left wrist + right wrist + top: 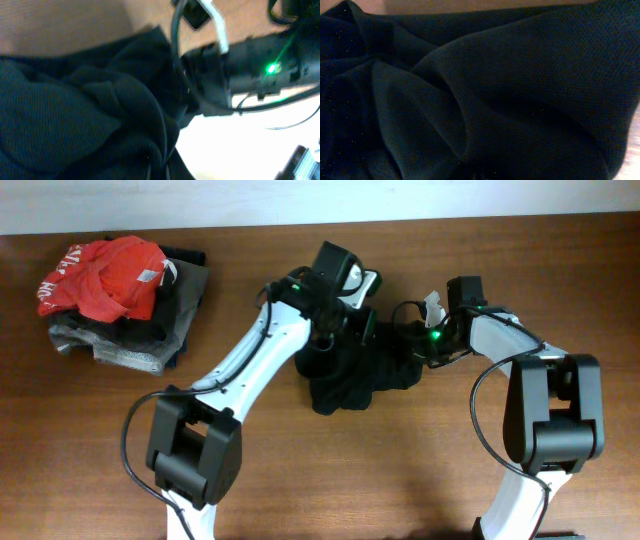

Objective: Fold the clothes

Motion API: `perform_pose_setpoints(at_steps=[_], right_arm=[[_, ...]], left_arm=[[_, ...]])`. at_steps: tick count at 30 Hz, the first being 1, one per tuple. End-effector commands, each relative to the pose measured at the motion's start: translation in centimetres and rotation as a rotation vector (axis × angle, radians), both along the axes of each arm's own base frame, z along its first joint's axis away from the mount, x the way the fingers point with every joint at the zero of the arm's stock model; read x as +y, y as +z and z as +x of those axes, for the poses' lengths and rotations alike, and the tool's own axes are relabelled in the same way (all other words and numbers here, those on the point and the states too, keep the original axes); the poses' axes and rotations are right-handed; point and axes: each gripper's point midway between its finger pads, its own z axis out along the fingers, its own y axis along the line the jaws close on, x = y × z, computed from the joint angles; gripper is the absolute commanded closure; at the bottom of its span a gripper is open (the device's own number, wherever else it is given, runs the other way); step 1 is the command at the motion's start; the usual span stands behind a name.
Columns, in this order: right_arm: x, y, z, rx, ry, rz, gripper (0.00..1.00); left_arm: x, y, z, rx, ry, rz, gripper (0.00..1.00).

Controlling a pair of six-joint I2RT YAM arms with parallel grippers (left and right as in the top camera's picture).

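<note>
The black shirt (345, 385) lies bunched in a crumpled heap at the middle of the table. My left gripper (333, 340) is on its upper left part and my right gripper (418, 350) is on its right edge. Black fabric fills the left and lower part of the left wrist view (75, 115), its folds drawn together at the bottom where my fingers pinch it. Black fabric also fills the right wrist view (520, 75), and its creases run down to the jaws, which are hidden. The small white tag is not in view.
A red garment with white lettering (110, 275) lies on a pile of grey and dark folded garments (150, 335) at the far left. The brown wooden table (400, 480) extends in front. My right arm (260, 75) with its green light shows in the left wrist view.
</note>
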Motion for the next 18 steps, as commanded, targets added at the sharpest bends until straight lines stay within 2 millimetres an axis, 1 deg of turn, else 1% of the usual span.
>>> perform_pose_setpoints(at_steps=[1,3,7,8,9,10,12,14,16,18], right_arm=[[-0.3,-2.4,-1.0,0.078,-0.025,0.044,0.96],[-0.5,-0.7,-0.3,0.042,-0.031,0.08,0.96],[-1.2,5.9,1.7,-0.102,-0.039,0.19,0.96],[-1.7,8.3,2.1,-0.157,-0.042,0.217,0.96],[-2.1,9.9,2.3,-0.191,-0.049,0.229,0.96],[-2.8,12.0,2.4,-0.231,-0.071,0.235,0.96],[-4.3,15.0,2.6,-0.297,-0.107,0.229,0.96],[-6.4,18.7,2.3,-0.384,-0.156,0.215,0.96],[-8.3,21.5,1.7,-0.457,-0.196,0.195,0.96],[-9.8,23.1,1.1,-0.497,-0.229,0.178,0.96]], left_arm=[[-1.2,2.2,1.0,-0.093,0.048,-0.003,0.99],[-1.7,1.9,1.0,-0.099,0.041,-0.006,0.99],[-1.9,1.2,1.4,-0.099,0.053,-0.005,0.99],[-2.0,1.0,1.5,-0.099,0.057,-0.001,0.99],[-2.0,0.8,1.6,-0.099,0.057,-0.002,0.99],[-2.1,0.6,1.8,-0.1,0.057,-0.003,0.99],[-2.3,0.1,1.9,-0.096,0.058,-0.002,0.99],[-2.4,-0.6,2.0,-0.08,0.07,-0.002,0.99],[-2.6,-1.3,2.2,-0.067,0.081,-0.003,0.99],[-3.0,-1.6,2.3,-0.07,0.079,-0.008,0.99]])
